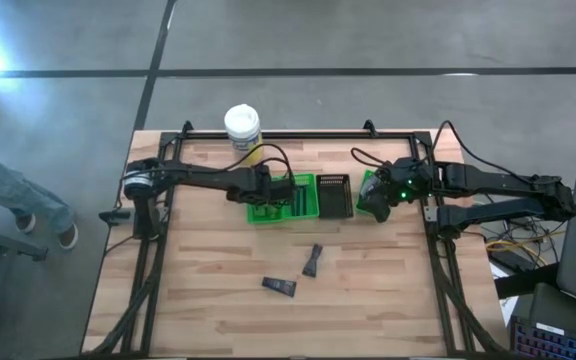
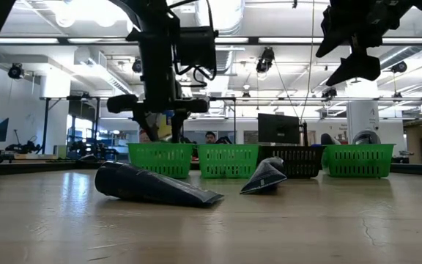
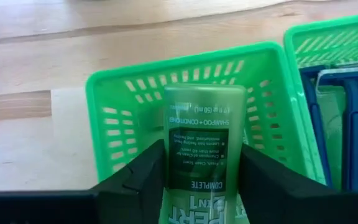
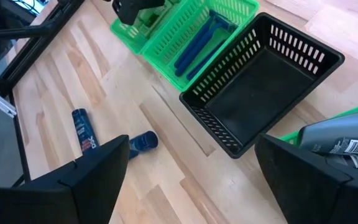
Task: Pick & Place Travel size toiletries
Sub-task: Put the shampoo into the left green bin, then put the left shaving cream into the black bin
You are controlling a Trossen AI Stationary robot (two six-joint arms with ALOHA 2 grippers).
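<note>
My left gripper [image 3: 202, 154] is opening around a bright green shampoo bottle [image 3: 204, 112] above the leftmost green tray [image 3: 104, 93]. The green tray beside it holds blue razors [image 3: 353, 106]. My right gripper [image 4: 191, 144] hangs open and touches nothing, above the table by the black tray [image 4: 272, 81] and the rightmost green tray [image 1: 368, 182], where a grey tube [image 4: 344, 138] lies. Two dark tubes [image 1: 313, 260] [image 1: 279, 287] lie flat on the bare wood nearer the front edge. My left gripper has the green bottle between its two fingers, one on each long side [image 3: 174, 168]. The bottle lies along the fingers, and its free end sticks out past the fingertips over the tray. It is lifted clear of the tray floor.
A white-lidded jar [image 1: 242, 128] stands at the table's far edge behind the left arm. The trays sit in a row across the table's middle [image 2: 226, 160]. Bare wood [image 1: 218, 300] surrounds the two loose tubes. A person's legs [image 1: 8, 195] show left of the table.
</note>
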